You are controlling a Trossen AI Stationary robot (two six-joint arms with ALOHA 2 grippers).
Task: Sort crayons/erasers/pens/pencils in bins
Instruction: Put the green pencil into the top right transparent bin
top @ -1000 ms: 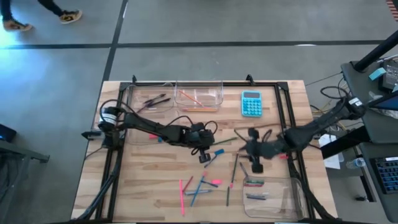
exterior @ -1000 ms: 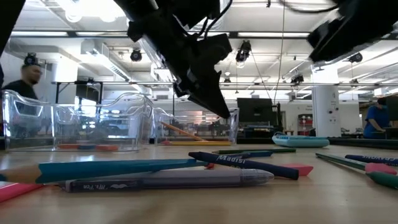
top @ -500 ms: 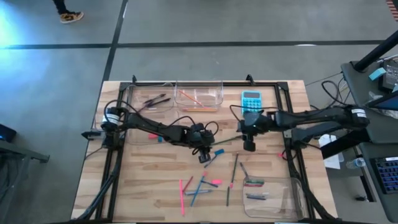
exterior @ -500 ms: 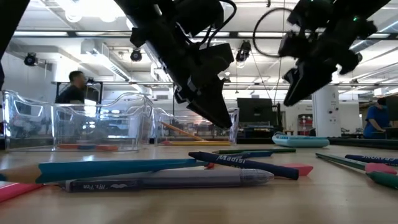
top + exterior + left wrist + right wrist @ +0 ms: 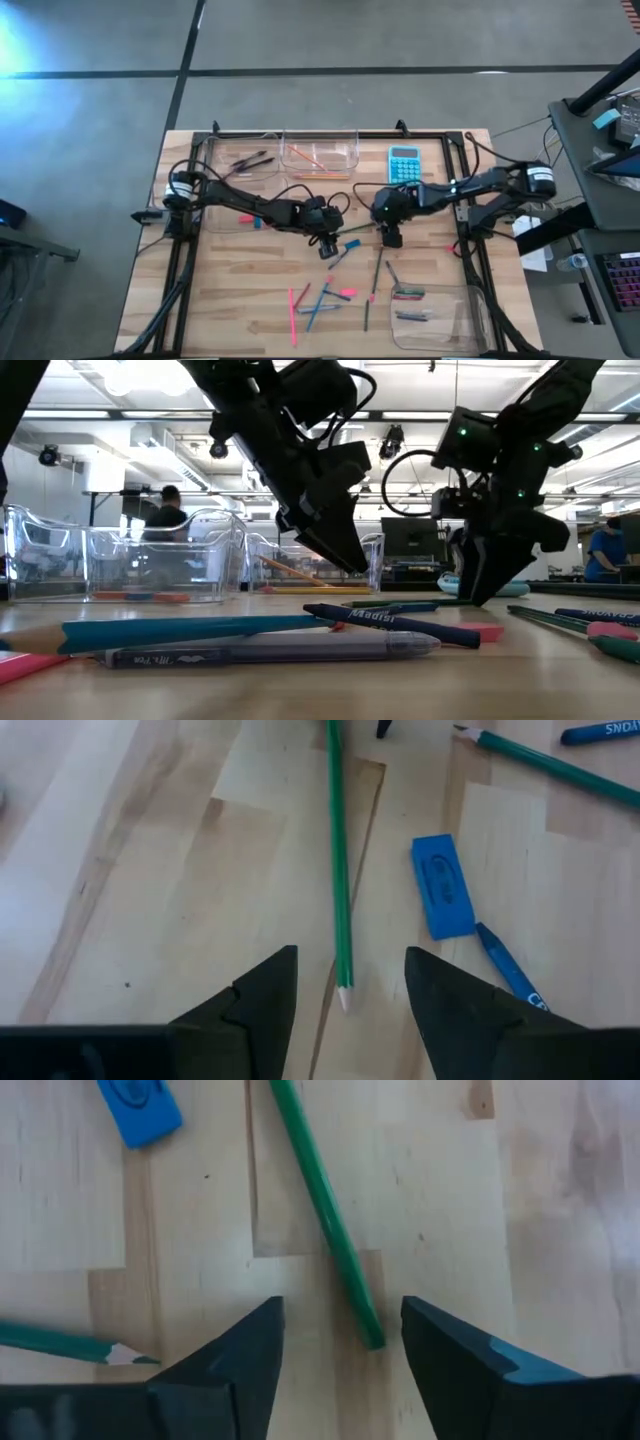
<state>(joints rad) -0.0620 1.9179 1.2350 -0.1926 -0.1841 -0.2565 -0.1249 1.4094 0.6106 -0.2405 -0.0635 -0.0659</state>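
A green pencil (image 5: 362, 228) lies flat on the wooden table between my two grippers. My left gripper (image 5: 345, 995) stands open over its sharpened tip (image 5: 343, 1000), one finger on each side and clear of it. My right gripper (image 5: 340, 1342) stands open over its blunt end (image 5: 372, 1338), also apart from it. A blue eraser (image 5: 442, 885) lies flat beside the pencil. In the high view the left gripper (image 5: 328, 246) is at mid-table and the right gripper (image 5: 392, 238) is just to its right.
Clear bins stand at the far left (image 5: 240, 160), far middle (image 5: 322, 155) and near right (image 5: 440, 318). A turquoise calculator (image 5: 404, 166) lies at the far right. Loose pink, blue and green sticks (image 5: 320, 300) are scattered near the front edge.
My right gripper has swung from beside the near-right bin toward the table's middle and come down, tipping more steeply, over the green pencil's blunt end. My left gripper has stayed in place and opened. The pencil lies where it was.
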